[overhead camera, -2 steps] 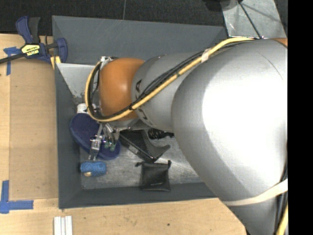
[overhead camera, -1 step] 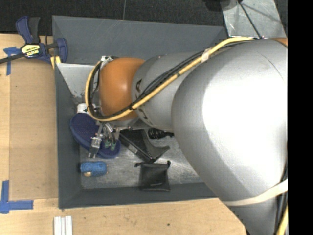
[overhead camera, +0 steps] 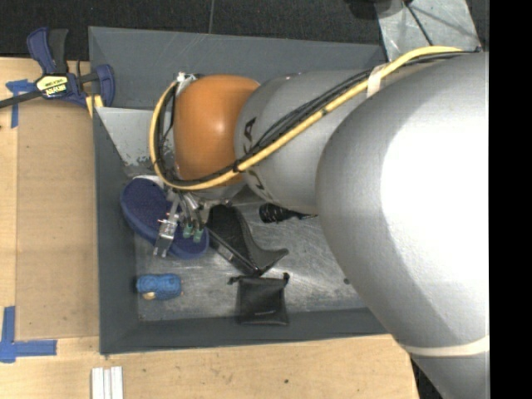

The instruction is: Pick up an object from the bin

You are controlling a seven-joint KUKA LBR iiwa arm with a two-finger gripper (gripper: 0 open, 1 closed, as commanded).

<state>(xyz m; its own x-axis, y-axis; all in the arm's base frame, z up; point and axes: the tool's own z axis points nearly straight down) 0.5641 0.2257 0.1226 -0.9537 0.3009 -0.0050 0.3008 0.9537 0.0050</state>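
In the camera view, the arm (overhead camera: 399, 189) entered the grey metal bin (overhead camera: 112, 256) from 3 o'clock and covered most of its upper and right portions. The orange wrist cover (overhead camera: 208, 127), with a yellow cable (overhead camera: 316, 116) routed along it, sat toward 10 o'clock of the bin centre. Below the cover, the gripper (overhead camera: 179, 233) was lowered at the right edge of a dark blue rounded bowl-like object (overhead camera: 141, 206), which lay against the left side of the bin at 9 o'clock. The gripper overlapped this object's rim. Whether it was released or clenched could not be told, and no grasp on the object could be confirmed. A small blue cylindrical object (overhead camera: 158, 286) lay apart on the floor at 7 o'clock, below the bowl-like object. A black angled piece (overhead camera: 241, 243) lay just beside the gripper, at its 4 o'clock. A flat black pouch (overhead camera: 262, 299) rested near the front wall at 6 o'clock, touching the lower end of the angled piece.
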